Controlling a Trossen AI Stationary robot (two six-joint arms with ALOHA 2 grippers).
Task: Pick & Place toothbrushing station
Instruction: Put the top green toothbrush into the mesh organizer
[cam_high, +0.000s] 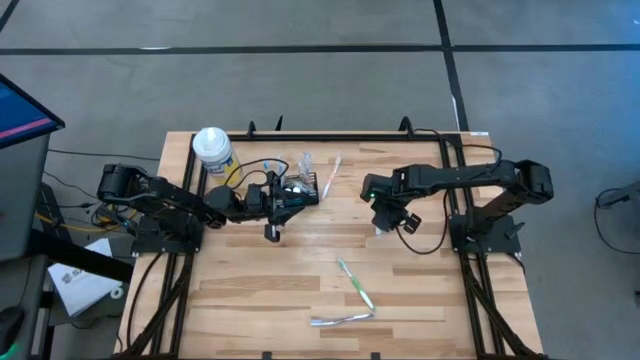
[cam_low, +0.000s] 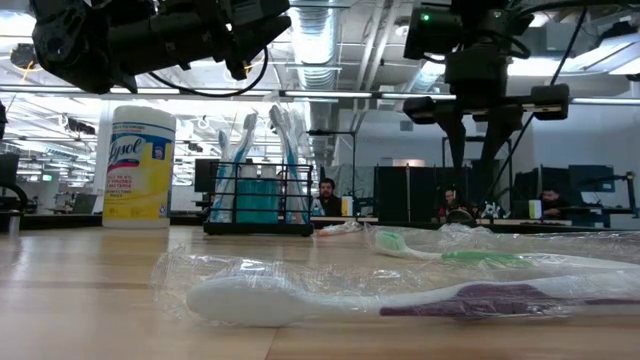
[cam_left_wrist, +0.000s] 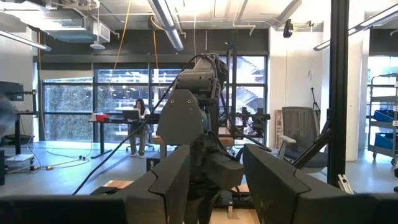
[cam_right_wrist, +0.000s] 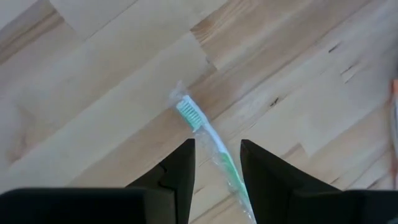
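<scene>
Right gripper (cam_right_wrist: 217, 165), jaws partly open and holding nothing, is hanging behind the green toothbrush (cam_right_wrist: 211, 143), not yet over it; I am judging that I should be centring the handle between my fingers before closing. Left gripper (cam_left_wrist: 214, 171), also parted and empty, is waiting beside the toothbrushing station (cam_high: 298, 186), which is standing near the table's (cam_high: 420, 290) far edge next to the yellow canister (cam_high: 213, 150). Counting: I am seeing one caddy, one canister, and three wrapped toothbrushes lying loose, the green one (cam_high: 355, 283), a purple one (cam_high: 342, 319) and one (cam_high: 331, 172) by the caddy.
</scene>
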